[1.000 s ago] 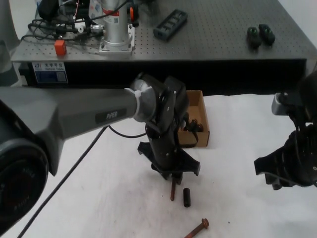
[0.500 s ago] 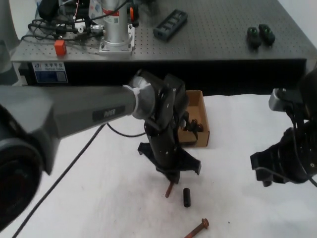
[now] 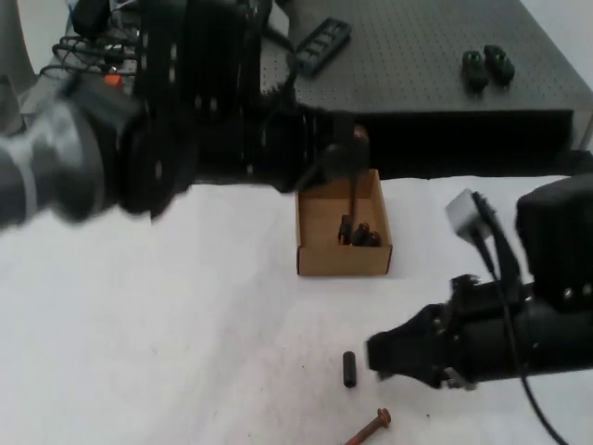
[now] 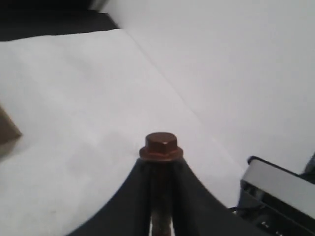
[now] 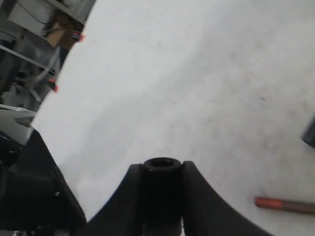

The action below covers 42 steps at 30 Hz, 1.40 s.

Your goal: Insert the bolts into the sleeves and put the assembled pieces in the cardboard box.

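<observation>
My left gripper [image 4: 161, 164] is shut on a copper bolt [image 4: 161, 146], whose hex head sticks out past the fingertips. In the high view that gripper [image 3: 345, 156] hangs raised over the back of the cardboard box [image 3: 320, 260], which holds several dark assembled pieces [image 3: 359, 234]. My right gripper [image 5: 161, 172] is shut on a black sleeve [image 5: 161, 189], with the bore facing outward. It sits low over the white cloth at the front right [image 3: 378, 357]. A loose black sleeve [image 3: 349, 368] lies just beside it. Another copper bolt [image 3: 371, 427] [image 5: 285, 205] lies nearer the front edge.
Behind the white cloth [image 3: 185, 352] stands a perforated metal bench [image 3: 417, 65] with a black tray [image 3: 318, 44], two dark knobs [image 3: 486, 65] and cables at the left. The cloth to the left of the box is open.
The left arm has lifted the bolt off the cloth and swung up and back over the box. The right arm has come in low from the right, toward the loose sleeve.
</observation>
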Tool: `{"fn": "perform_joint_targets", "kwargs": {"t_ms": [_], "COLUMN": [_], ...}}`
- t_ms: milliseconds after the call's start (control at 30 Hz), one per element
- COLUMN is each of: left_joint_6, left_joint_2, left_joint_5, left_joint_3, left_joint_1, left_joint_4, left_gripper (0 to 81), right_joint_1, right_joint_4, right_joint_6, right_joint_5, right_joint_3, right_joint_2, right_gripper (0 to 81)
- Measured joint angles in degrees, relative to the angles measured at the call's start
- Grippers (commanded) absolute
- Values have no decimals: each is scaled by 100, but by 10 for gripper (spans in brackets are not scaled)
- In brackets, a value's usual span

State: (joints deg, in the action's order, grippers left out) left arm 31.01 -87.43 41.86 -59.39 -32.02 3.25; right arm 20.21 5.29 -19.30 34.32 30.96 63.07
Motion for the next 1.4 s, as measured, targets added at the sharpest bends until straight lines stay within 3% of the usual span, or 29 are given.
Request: {"fn": "perform_joint_targets", "kwargs": {"t_ms": [300,633,933,1400], "left_joint_6": [226,226,226,226], "left_joint_2": [-11,3,11,14], "left_joint_5": [233,436,190,-139], "left_joint_3": [117,117,117,117], "left_joint_1": [0,0,0,-14], "left_joint_4": [303,303,442,521], "left_gripper": [6,6,6,6], "right_joint_1": [77,63,-22,-113], "right_joint_4": [-1366,-1490,-1453,-1178], "right_joint_6": [-366,-535,-572,-547], "right_joint_5": [-623,-899,-1391,-1094], "right_joint_3": [3,3,3,-5], "right_joint_2": [80,334,161,51], "right_gripper": [2,2,2,2]}}
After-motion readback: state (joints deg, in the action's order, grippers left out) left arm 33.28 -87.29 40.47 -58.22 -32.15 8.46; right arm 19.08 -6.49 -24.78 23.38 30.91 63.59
